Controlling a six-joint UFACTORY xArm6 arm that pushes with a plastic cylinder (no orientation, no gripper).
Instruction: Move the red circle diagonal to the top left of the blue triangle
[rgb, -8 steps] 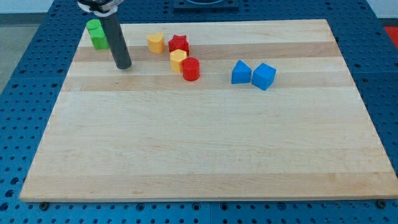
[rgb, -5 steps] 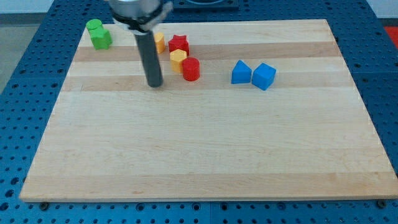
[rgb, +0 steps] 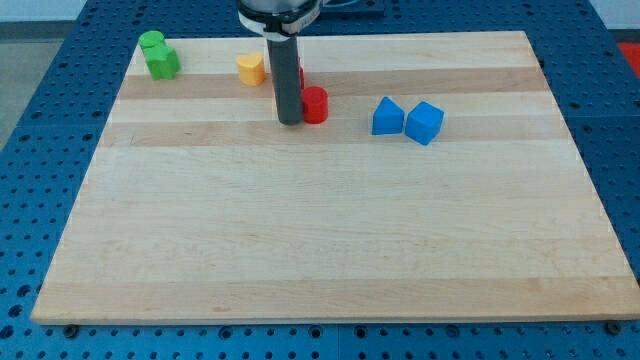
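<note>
Rod: a straight dark grey rod comes down from the top centre of the frame, its upper mount cut off by the top edge.
My tip (rgb: 290, 121): the rod's lower end sits on the board in the upper middle of the frame, just left of the red circle and touching it or nearly so; I cannot tell which.
End effector state: a bare rod with nothing that opens or closes, and it holds nothing.
Red circle (rgb: 315, 105): a small red cylinder block, upright, in the upper centre of the frame, immediately right of my tip and well left of the blue triangle, roughly level with it.
Blue triangle (rgb: 387, 117): a blue wedge-shaped block right of centre in the upper part of the frame, its right side just beside the blue cube.
Blue cube (rgb: 424, 122): a blue cube-like block, close against the triangle's right side, turned slightly.
Yellow block (rgb: 251, 69): a small yellow-orange block, heart-like in outline, up and left of the rod near the top of the board.
Green block (rgb: 158, 55): a green block in the board's upper left corner; shape unclear.
Behind the rod: a sliver of red shows at the rod's right edge above the red circle; what it belongs to is hidden.
Wooden board (rgb: 320, 240): a pale wooden board filling most of the frame, lying on a blue perforated table (rgb: 40, 150).
</note>
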